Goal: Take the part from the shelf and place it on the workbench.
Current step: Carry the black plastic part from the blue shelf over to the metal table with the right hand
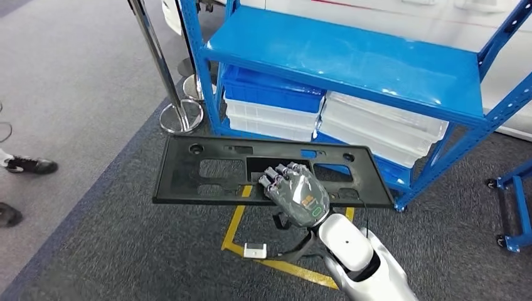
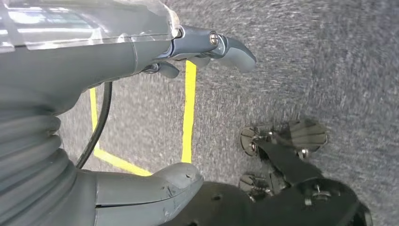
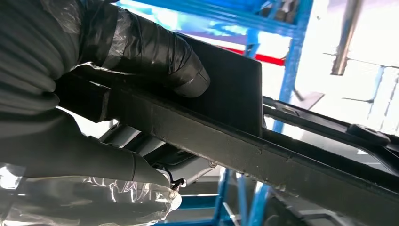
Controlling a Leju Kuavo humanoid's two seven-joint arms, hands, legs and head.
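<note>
Right robot hand clamped on the long flat black plastic panel with cut-out windows, fingers over the top, thumb pressed against the near edge in the right wrist view. Panel held level across the middle of the head frame, clear of the blue steel shelf, out over the floor. Looked stiff and light, but wide and held one-handed slightly right of its centre, so likely prone to tipping on the long left side. Firmer purchase probably at the central rib between the windows. Left robot hand hung over the floor, fingers apart, holding nothing.

Grey carpet below, yellow tape marking lower centre. White and blue plastic bins stacked under the shelf. Chrome stanchion upper left. A person's shoes at the left edge.
</note>
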